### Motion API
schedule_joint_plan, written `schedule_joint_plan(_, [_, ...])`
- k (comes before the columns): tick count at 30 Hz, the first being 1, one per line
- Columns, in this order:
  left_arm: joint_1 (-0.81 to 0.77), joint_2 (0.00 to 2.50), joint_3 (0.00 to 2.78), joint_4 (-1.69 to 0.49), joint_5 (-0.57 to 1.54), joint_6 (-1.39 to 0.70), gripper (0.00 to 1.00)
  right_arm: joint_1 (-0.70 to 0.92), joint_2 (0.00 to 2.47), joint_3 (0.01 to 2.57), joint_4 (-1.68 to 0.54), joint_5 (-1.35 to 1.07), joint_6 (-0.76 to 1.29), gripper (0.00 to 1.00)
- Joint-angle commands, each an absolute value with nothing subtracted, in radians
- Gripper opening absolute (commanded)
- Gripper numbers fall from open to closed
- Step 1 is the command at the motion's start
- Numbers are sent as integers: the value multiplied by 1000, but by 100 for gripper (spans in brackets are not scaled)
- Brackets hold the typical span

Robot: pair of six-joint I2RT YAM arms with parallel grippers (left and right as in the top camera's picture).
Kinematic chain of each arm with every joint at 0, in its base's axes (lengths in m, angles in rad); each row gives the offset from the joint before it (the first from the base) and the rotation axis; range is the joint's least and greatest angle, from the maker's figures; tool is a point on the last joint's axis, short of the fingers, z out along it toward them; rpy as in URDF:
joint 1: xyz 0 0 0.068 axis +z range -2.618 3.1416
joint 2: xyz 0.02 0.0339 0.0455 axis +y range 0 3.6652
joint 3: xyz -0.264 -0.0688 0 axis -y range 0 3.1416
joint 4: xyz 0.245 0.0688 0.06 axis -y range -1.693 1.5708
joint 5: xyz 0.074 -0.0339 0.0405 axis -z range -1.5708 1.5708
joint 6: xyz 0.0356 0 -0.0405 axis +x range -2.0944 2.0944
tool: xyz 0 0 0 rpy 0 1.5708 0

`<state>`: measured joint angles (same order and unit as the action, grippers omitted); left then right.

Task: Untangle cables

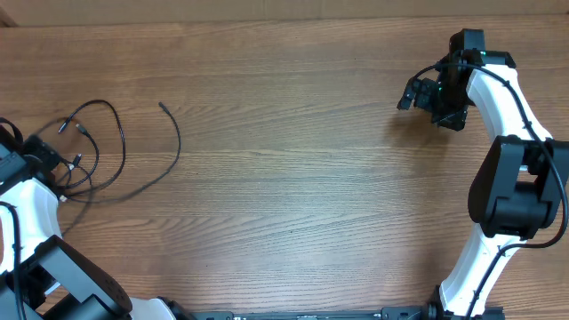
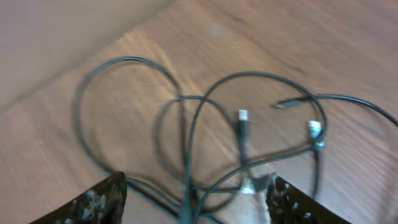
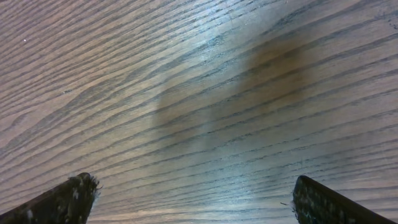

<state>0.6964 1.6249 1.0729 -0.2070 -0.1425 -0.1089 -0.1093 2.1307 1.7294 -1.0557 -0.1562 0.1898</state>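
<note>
The cables (image 2: pixel 185 155) lie in the left part of the overhead frame on the wooden table (image 1: pixel 293 178), right at the left gripper (image 2: pixel 196 208). Its wrist view shows its fingers apart with strands running between them, nothing pinched. There the loops cross one another several times, and the silver plug tips (image 2: pixel 242 116) sit inside the knot. One strand (image 1: pixel 179 142) trails off to the right on its own, which may be a first bit of separation; otherwise the untangling looks barely started. The right gripper (image 3: pixel 199 205), in the upper right overhead, stands wide open above bare wood, well apart from the cords
</note>
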Motion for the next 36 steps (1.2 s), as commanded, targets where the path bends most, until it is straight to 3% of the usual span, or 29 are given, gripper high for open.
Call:
schedule_joint_plan(1, [688,1610,1084,-201,24,-120,71,-107,2098,1738,-1052,-150,188,100])
schedule_joint_plan(5, [665,1614,1084,-202,151,-120,64,-107,2098,1738,-1052,-150,188,100])
schedule_joint_plan(20, [308,1781,1083,-199,176,-45,68,-107,2098,1738,-1052,-150,188,100])
schedule_joint_plan(28, [138,1928,1083,-136,75,-22,74,-107,2098,1738,-1052,-150,188,100])
schedule_joint_plan(33, [92,1998,1083,-131,1,-22,72,-107,2099,1738,-1052,-150,188,100])
schedule_joint_plan(34, [91,2005,1083,-131,-15,-22,68,-107,2099,1738,-1052,-150,188,100])
schedule_joint_plan(36, [91,2008,1083,-136,-49,-22,46,-107,2098,1738,-1052,-150,188,100])
